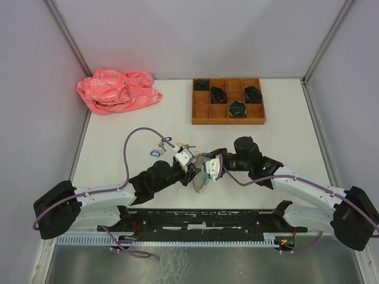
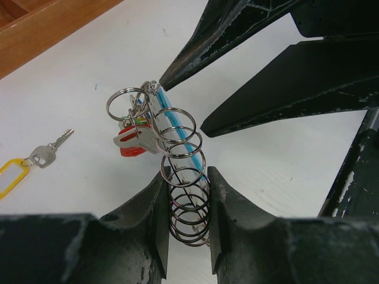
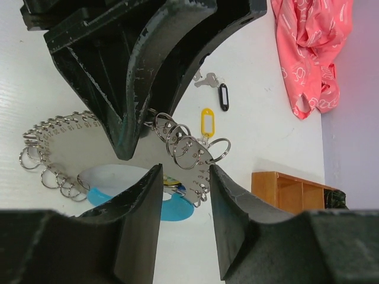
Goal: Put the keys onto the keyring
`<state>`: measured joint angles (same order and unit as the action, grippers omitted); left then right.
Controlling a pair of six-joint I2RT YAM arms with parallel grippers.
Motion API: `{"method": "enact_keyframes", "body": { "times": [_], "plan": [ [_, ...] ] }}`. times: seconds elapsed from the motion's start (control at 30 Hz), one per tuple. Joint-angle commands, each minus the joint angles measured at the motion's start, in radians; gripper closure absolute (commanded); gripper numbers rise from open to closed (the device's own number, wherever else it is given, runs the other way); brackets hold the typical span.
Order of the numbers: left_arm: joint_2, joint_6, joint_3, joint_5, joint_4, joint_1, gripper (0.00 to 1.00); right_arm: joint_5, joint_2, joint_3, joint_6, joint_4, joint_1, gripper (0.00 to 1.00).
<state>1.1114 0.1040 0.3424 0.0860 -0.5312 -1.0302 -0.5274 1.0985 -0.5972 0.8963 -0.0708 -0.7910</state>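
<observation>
The keyring (image 1: 201, 179) is a silvery numbered plate (image 3: 77, 145) hung with many split rings, a light-blue part and a red tag (image 2: 131, 144). It is held up off the table between both arms. My left gripper (image 2: 186, 201) is shut on its row of rings. My right gripper (image 3: 185, 195) stands open with the plate just beyond its fingertips (image 2: 237, 112). Loose keys lie on the table beyond: one with a yellow tag (image 3: 206, 118), one with a black tag (image 3: 223, 96), one with a blue tag (image 1: 156, 152).
A wooden compartment tray (image 1: 228, 115) holding black coiled bundles stands at the back right. A crumpled pink bag (image 1: 115, 90) lies at the back left. The two arms meet at mid-table.
</observation>
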Motion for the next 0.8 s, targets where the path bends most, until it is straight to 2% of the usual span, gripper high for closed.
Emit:
{"method": "enact_keyframes", "body": {
  "times": [0.0,0.4,0.6,0.77],
  "plan": [
    [-0.019,-0.034,0.046,-0.019,-0.055,-0.007,0.97,-0.024,0.019,-0.013,0.033,-0.068,-0.007,0.56],
    [-0.029,-0.034,0.049,-0.025,-0.048,-0.007,0.97,-0.017,0.034,-0.014,0.036,-0.084,-0.013,0.6],
    [-0.024,-0.034,0.047,-0.025,-0.046,-0.007,0.97,-0.008,0.016,-0.028,0.027,-0.052,-0.013,0.72],
    [-0.024,-0.041,0.046,-0.025,-0.036,-0.007,0.97,0.01,0.004,-0.035,0.033,-0.025,-0.013,0.77]
  ]
}}
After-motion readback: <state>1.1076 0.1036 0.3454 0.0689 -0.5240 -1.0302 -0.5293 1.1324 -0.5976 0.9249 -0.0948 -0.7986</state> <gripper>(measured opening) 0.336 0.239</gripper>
